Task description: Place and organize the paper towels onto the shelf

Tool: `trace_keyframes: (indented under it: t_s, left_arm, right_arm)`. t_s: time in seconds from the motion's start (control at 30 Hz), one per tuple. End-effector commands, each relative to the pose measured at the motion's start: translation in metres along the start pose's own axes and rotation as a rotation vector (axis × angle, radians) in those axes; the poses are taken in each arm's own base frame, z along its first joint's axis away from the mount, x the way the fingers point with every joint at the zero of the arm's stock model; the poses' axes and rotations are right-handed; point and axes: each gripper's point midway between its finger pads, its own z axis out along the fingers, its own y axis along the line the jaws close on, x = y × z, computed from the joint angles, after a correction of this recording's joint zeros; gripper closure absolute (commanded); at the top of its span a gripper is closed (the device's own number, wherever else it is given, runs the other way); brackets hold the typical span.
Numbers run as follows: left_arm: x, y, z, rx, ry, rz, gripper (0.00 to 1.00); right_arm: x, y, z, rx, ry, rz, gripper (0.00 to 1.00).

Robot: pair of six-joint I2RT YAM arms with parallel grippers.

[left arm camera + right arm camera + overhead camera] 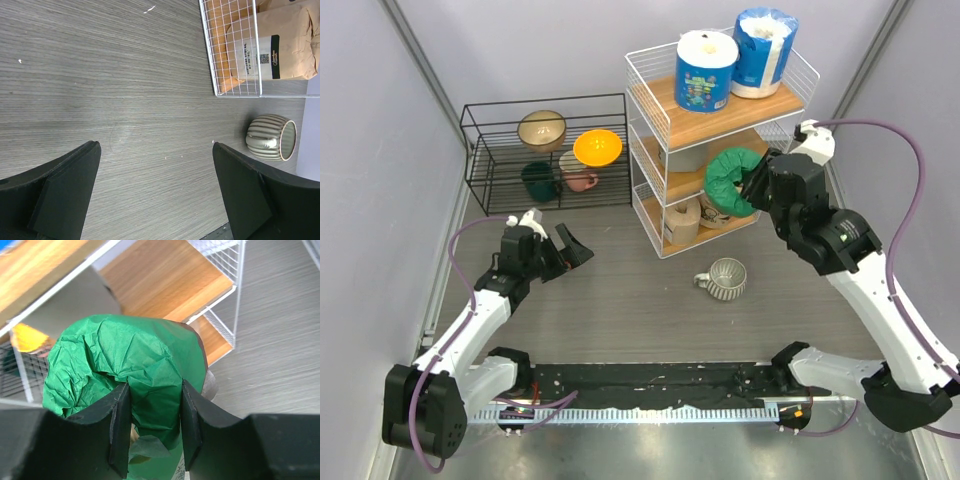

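Right claw (154,390): jaws drawn in narrow, gripping the green roll (125,360); the crumpled wrap is pinched between both finger pads (120,425).
Green roll, position: directly between and ahead of the right claw's fingertips, at the open side of the shelf's (638,100) middle tier. Whether it rests on the board cannot be told.
Right claw, overhead view (757,183): at the right-hand side of the shelf, with the green roll (728,180) on its shelf-facing side.
Middle board (165,280): past the green roll, beyond the right claw's fingertips.
Grey roll (695,155): on the middle tier, deeper in the shelf than the green roll, on the far side of it from the right claw.
Nearer blue-wrapped roll (706,70): upright on the top tier, above the right claw's level.
Farther blue-wrapped roll (765,48): upright on the top tier, just beside the first.
Tan roll (682,220): on the bottom tier, below the right claw's level.
Left claw (155,147): jaws spread wide, holding nothing, over bare table (125,75).
Left claw, overhead view (572,246): well apart from the shelf.
Ribbed mug (272,136): upright on the table, just past the fingertip on the right in the left wrist view.
Tan roll, wrist view (280,45): behind the shelf's white mesh, farther ahead of the left claw than the mug.
Black wire rack (545,150): beyond the left claw, holding bowls.
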Motion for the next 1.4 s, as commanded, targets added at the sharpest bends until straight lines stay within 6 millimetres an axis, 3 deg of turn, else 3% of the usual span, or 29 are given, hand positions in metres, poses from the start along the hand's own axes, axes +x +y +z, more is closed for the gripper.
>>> trace_keyframes:
  t_s: [0.0,0.23,0.73,1.37]
  left_arm:
    - [-0.008,-0.011,-0.001,0.041,-0.021,0.007,0.0]
    - [-0.007,-0.012,-0.001,0.045,-0.02,0.006,0.0]
    - [-0.007,-0.013,0.0,0.048,-0.017,0.005,0.0]
    - [-0.007,-0.011,0.0,0.042,-0.018,0.003,0.0]
  right_arm:
    - [-0.031,0.005,0.009,-0.033,-0.061,0.023,0.72]
    - [-0.052,0.004,0.027,-0.076,-0.069,0.074,0.74]
    - [-0.064,0.009,0.059,-0.122,-0.054,0.128,0.74]
    - [-0.095,0.003,0.09,-0.144,-0.119,0.27,0.75]
